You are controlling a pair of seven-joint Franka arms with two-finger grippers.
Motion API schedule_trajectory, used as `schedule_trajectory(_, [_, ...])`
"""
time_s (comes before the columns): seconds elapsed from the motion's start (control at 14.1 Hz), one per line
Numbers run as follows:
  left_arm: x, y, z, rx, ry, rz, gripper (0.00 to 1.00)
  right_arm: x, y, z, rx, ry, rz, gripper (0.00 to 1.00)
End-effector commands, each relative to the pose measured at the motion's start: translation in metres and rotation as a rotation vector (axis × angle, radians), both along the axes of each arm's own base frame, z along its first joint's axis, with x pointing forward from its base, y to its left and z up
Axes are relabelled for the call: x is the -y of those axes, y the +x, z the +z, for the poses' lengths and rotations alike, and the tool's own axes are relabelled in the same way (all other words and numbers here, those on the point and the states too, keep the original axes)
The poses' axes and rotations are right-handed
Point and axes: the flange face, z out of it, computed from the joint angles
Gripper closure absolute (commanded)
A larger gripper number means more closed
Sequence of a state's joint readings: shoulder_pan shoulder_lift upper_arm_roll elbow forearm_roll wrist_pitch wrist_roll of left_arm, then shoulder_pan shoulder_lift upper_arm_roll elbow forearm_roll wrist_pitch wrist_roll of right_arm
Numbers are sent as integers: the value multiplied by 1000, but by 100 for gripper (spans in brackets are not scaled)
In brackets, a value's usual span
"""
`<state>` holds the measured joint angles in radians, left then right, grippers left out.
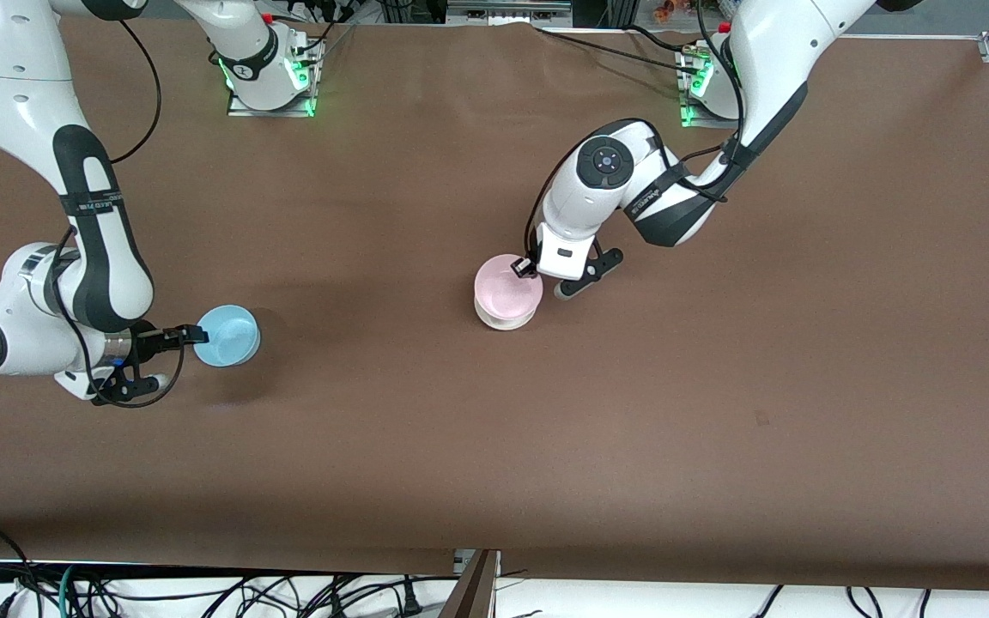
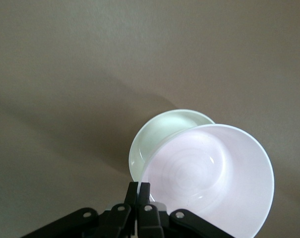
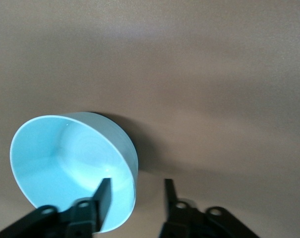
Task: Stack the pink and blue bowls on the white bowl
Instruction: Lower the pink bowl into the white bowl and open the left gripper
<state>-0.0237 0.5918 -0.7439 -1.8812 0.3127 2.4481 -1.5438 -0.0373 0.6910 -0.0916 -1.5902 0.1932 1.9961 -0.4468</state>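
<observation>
The pink bowl (image 1: pixel 507 287) is pale, round and plain, glossy inside with faint rings at its bottom. It hangs tilted in the left gripper (image 1: pixel 525 268), whose fingers (image 2: pixel 138 194) are pressed together on its rim, one inside and one outside the wall. Its mouth faces up and leans away from that gripper. Being round, it has no long axis.

Under it, partly covered, the white bowl (image 1: pixel 505 319) stands upright on the brown table (image 1: pixel 718 386), mouth up. In the left wrist view its cream inside (image 2: pixel 162 131) shows past the pink bowl's (image 2: pixel 211 181) raised edge. The pink bowl sits over it, off centre toward the gripper, not fully nested.

The blue bowl (image 1: pixel 227 336) is light sky blue, of the same plain round shape, at the right arm's end of the table. In the right wrist view it is upright (image 3: pixel 73 166), its mouth up, seen at a slant. That gripper's fingers (image 3: pixel 104 196) stand apart, one inside the bowl against the wall, the other outside with a gap to it, so the rim lies between them unclamped. Whether the bowl's base touches the table I cannot tell.
</observation>
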Motion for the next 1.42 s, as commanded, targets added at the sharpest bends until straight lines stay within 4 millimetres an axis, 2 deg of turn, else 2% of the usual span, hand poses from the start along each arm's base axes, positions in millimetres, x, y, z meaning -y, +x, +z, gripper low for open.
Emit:
schedule_trajectory(0.0, [3, -13, -10, 11, -13, 1, 100, 2, -1, -2, 12, 24, 3, 63])
schedule_trajectory(0.28, [3, -17, -22, 0, -20, 0, 100, -1, -1, -2, 9, 26, 7, 87])
schedule_trajectory(0.5, [2, -17, -31, 13, -46, 4, 100, -4, -1, -2, 3, 28, 11, 95])
schedule_trajectory(0.78, [0, -15, -48, 43, -40, -8, 100, -4, -1, -1, 3, 28, 11, 99])
schedule_trajectory(1.07, [-3, -12, -54, 59, -25, -8, 100, -7, 0, 2, 6, 28, 19, 100])
schedule_trajectory(1.35, [-8, -3, -53, 75, -31, 8, 100, -13, 10, 28, 42, 31, 29, 100])
